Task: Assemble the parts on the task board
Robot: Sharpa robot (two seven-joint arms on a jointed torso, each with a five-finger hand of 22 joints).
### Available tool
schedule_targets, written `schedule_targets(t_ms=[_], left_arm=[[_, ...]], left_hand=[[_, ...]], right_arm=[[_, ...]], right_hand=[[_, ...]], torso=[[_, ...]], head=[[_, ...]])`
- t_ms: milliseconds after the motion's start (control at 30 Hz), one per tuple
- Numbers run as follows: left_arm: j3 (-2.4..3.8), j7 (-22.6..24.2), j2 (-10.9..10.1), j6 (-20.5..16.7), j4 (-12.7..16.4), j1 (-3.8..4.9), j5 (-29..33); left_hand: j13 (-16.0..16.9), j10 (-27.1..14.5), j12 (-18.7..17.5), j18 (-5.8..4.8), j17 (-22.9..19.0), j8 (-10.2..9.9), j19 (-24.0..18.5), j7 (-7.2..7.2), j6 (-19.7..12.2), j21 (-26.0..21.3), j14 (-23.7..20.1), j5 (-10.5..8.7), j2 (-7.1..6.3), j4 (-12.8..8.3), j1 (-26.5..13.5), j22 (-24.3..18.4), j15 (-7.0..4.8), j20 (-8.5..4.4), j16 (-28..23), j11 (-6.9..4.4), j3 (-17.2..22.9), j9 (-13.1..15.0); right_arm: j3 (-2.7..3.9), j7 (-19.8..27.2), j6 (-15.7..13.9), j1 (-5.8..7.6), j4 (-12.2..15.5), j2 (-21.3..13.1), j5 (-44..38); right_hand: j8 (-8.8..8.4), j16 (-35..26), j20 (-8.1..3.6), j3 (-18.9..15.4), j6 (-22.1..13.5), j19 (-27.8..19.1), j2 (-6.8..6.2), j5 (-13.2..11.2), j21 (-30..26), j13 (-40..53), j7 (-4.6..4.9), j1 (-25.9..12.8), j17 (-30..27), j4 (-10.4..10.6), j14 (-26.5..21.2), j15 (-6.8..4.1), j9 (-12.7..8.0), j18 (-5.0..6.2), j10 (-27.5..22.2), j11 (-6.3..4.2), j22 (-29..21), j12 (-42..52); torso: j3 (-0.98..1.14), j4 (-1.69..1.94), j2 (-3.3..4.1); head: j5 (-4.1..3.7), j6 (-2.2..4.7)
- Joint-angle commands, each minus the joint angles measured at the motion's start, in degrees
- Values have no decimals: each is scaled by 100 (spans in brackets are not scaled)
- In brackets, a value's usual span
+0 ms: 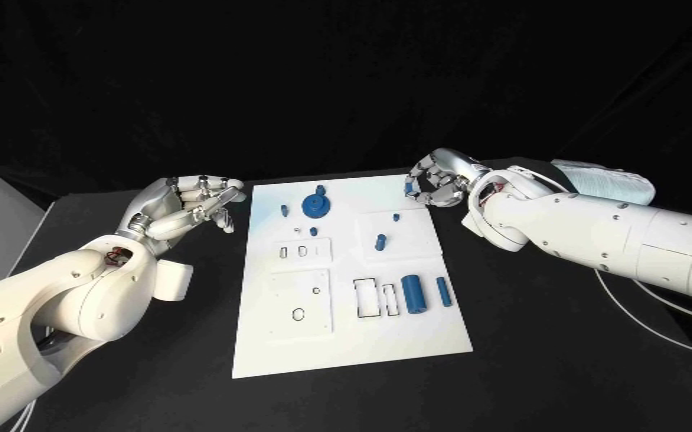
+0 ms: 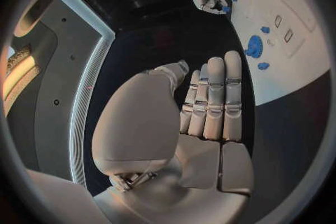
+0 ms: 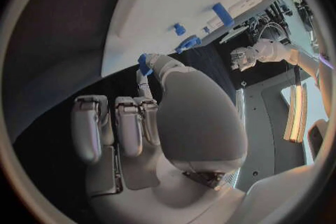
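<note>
A white task board lies in the middle of the black counter, flanked by two white robot arms. On the board, seven blue parts can be counted from the head view: one round gear-like disc near the far edge with a small hub on its far side, one small peg to its left, one tiny peg nearer the robot, two short pins toward the middle, one thick cylinder and one thinner rod lying side by side near the board's right edge. Beside the cylinder sit two outlined rectangular slots; further left are two small slots and two round holes. The left hand hovers over the counter just off the board's far left corner, fingers extended side by side and holding nothing. The right hand hangs at the board's far right corner, fingers curled; the right wrist view shows one small blue piece pinched at its fingertips, just off the board's edge.
</note>
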Motion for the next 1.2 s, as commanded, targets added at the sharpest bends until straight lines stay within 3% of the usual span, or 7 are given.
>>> schedule_targets(t_ms=[33,100,233,400,633,867,1200], left_arm=[[4,35,8,80,-8,1,-13],[4,26,10,72,-17,1,-12],[3,7,29,59,-38,2,-12],[3,-24,81,37,-85,3,-11],[2,-79,188,16,-170,3,-18],[1,-126,250,8,-212,3,-22],[-1,-173,290,27,-222,4,-40]], left_hand=[[2,-52,-31,32,-5,-38,-31,4,-47,21,-38,-32,-37,7,24,6,7,4,-25,5,30,6],[2,-52,-29,33,-8,-39,-38,4,-47,32,-35,-33,-37,6,24,12,7,6,-23,5,32,10],[2,-52,-29,33,-8,-39,-38,4,-47,32,-35,-33,-37,6,24,12,7,6,-23,5,32,10],[3,-51,-28,33,-8,-38,-40,4,-46,35,-33,-33,-37,8,21,14,8,6,-22,5,31,11],[3,-51,-28,33,-8,-38,-40,4,-46,35,-33,-33,-37,8,21,14,8,6,-22,5,31,11],[4,-47,-25,33,-9,-37,-42,3,-43,40,-30,-33,-36,12,16,16,8,7,-20,4,30,14],[4,-46,-25,34,-9,-36,-43,2,-43,42,-29,-33,-36,13,14,17,7,7,-20,4,29,15]], right_arm=[[10,-309,-215,79,261,-29,-135],[12,-427,-232,111,443,-37,-171],[12,-699,-278,140,809,28,-285],[-1,-1074,-367,94,1184,213,-444],[-29,-1642,-458,-64,1599,510,-784],[-53,-2066,-471,-222,1830,748,-1079],[-97,-2707,-565,-471,1777,1230,-1538]], right_hand=[[21,23,-58,32,-23,417,-27,15,19,1510,-24,-47,1510,-8,596,-46,5,-80,595,-28,1039,26],[21,23,-58,32,-23,417,-27,15,19,1510,-24,-47,1510,-8,596,-46,5,-80,595,-28,1039,26],[23,23,-57,34,-24,419,-31,8,22,1510,-23,-52,1510,-10,596,-44,6,-81,595,-26,1042,26],[33,23,-55,57,-18,418,-19,17,19,1510,-25,-49,1510,-19,596,-39,10,-80,595,-28,1040,26],[40,23,-53,74,-14,416,-15,29,13,1510,-26,-45,1510,-30,596,-36,14,-78,595,-30,1033,26],[44,23,-52,84,-13,411,-19,34,0,1510,-26,-42,1510,-40,596,-32,15,-75,595,-32,1018,26],[52,23,-45,89,-15,401,-45,32,-22,1510,-19,-65,1510,-46,596,-21,19,-68,595,-28,994,26]], torso=[[-8,-15,-15],[-11,-26,-24],[-25,-49,-51],[-44,-62,-84],[-102,-76,-144],[-152,-100,-174],[-187,-108,-204]], head=[[32,24],[60,26],[198,1],[331,-24],[416,-100],[476,-179],[531,-259]])
